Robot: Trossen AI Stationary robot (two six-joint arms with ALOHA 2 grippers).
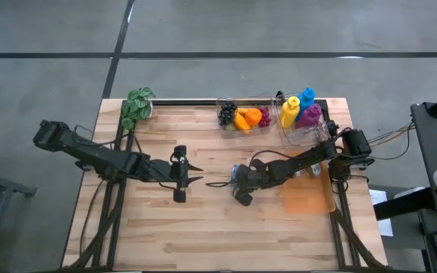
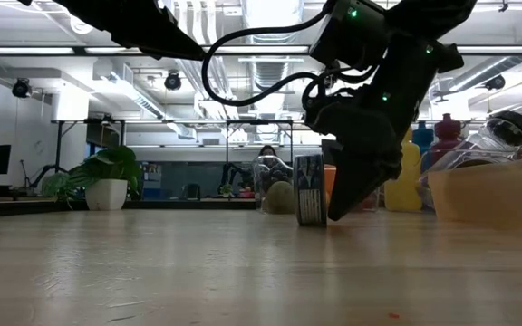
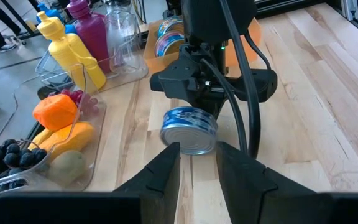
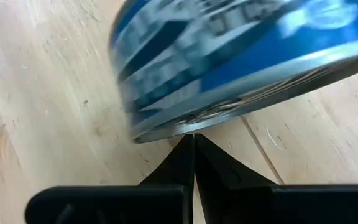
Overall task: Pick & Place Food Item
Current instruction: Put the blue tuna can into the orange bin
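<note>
A flat blue-labelled tin can (image 3: 189, 129) stands on its curved wall in the middle of the wooden table (image 1: 203, 235), its silver end turned toward my left gripper. My right gripper (image 2: 336, 215) is shut, slanting down at the can's right side, with its tips (image 4: 193, 140) at the can's lower rim. My left gripper (image 3: 197, 168) hovers open a short way left of the can (image 1: 236, 173), pointing at it, with nothing between its fingers. My right gripper has its shut fingertips (image 4: 185, 152) against the can's lower rim (image 4: 166, 132), on the end that faces the table's right, close to the tabletop. The fingers come slanting down from the right. The can stays on edge on the table, its ends upright (image 2: 310, 190).
At the far edge stand a clear tray of fruit (image 1: 243, 117), a clear tray of coloured bottles (image 1: 300, 114) and a potted plant (image 1: 137, 106). An orange bin stands at the right. More cans (image 3: 166, 34) sit behind the right arm.
</note>
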